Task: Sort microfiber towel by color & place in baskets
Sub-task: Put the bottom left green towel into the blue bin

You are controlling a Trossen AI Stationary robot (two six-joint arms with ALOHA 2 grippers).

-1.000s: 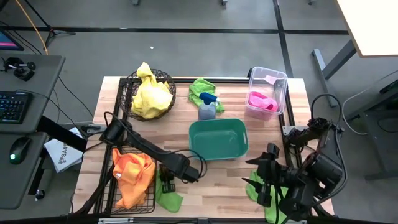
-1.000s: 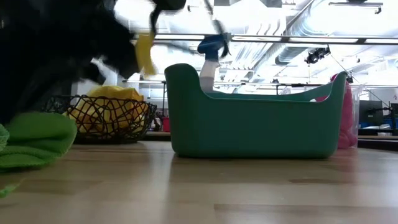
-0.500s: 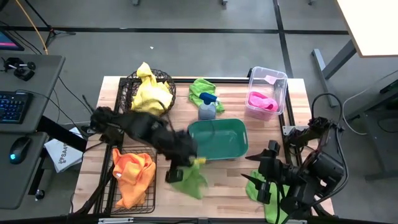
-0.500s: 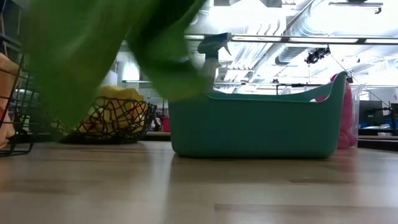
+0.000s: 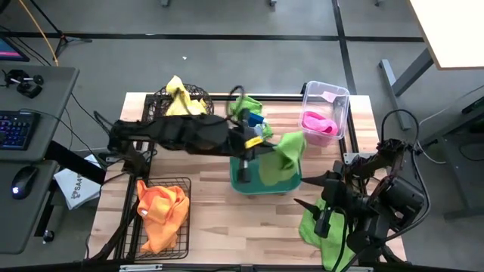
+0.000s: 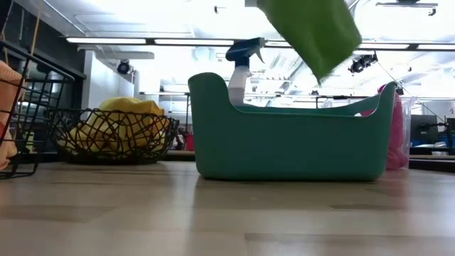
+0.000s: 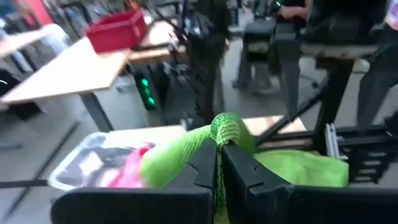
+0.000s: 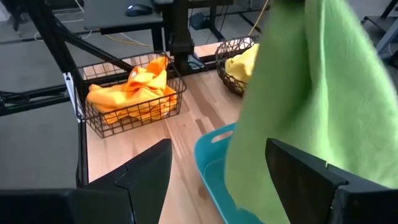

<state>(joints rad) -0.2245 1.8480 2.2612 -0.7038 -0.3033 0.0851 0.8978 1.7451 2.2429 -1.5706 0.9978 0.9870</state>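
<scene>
Now the left pincer (image 5: 255,145) is clenched on a lime green towel (image 5: 281,155) and holds it up over the teal tub (image 5: 249,181), which sits near the middle of the surface (image 5: 227,242). In the left wrist view, the fingers (image 7: 239,177) pinch a bunched fold of the cloth, and the rest hangs down loose.

The towel is soft, light and floppy, so it droops and swings. My guess is that a pinch on a bunched-up part, like this one, is the best place to hold it. It should drop easily into the tub once it is let go.

Another green towel (image 5: 243,108) lies by the far edge, next to the spray bottle (image 5: 253,128). A third green towel (image 5: 314,227) lies near the front right corner, under the right pincer (image 5: 321,214), which hangs released.

Yellow cloth (image 5: 179,102) fills the round wire basket (image 5: 160,98), orange cloth (image 5: 160,211) the black wire basket (image 5: 181,185), and pink cloth (image 5: 318,123) the clear bin (image 5: 325,91).
</scene>
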